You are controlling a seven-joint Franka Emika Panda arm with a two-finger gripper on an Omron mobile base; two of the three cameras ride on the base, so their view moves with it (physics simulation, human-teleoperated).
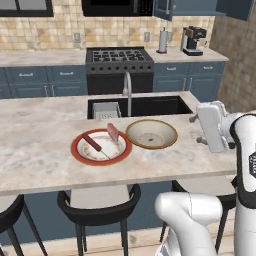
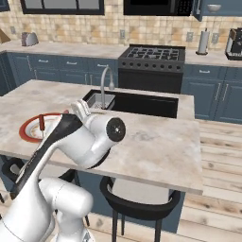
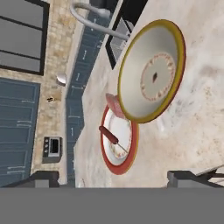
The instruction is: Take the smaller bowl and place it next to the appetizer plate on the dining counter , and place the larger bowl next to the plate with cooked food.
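Note:
The larger bowl (image 1: 151,134), wide and shallow with a brown-orange rim, rests upright on the dining counter (image 1: 40,150). It sits just right of the plate with cooked food (image 1: 101,147), and their rims almost touch. The red-rimmed plate carries a sausage (image 1: 92,142) and a pinkish meat piece (image 1: 113,132). My gripper (image 1: 196,129) hovers to the right of the bowl, open, with nothing between its fingers. The hand view looks along the counter at the bowl (image 3: 151,72) and the plate (image 3: 119,142), beyond my gripper (image 3: 113,181). The smaller bowl is in the open upper cabinet, and the appetizer plate is out of view.
A sink (image 1: 150,106) with a curved faucet (image 1: 128,90) is set into the counter just behind the bowl. Black stools (image 1: 100,205) stand along the near edge. A stove (image 1: 119,55) and a coffee machine (image 1: 192,41) are on the back wall.

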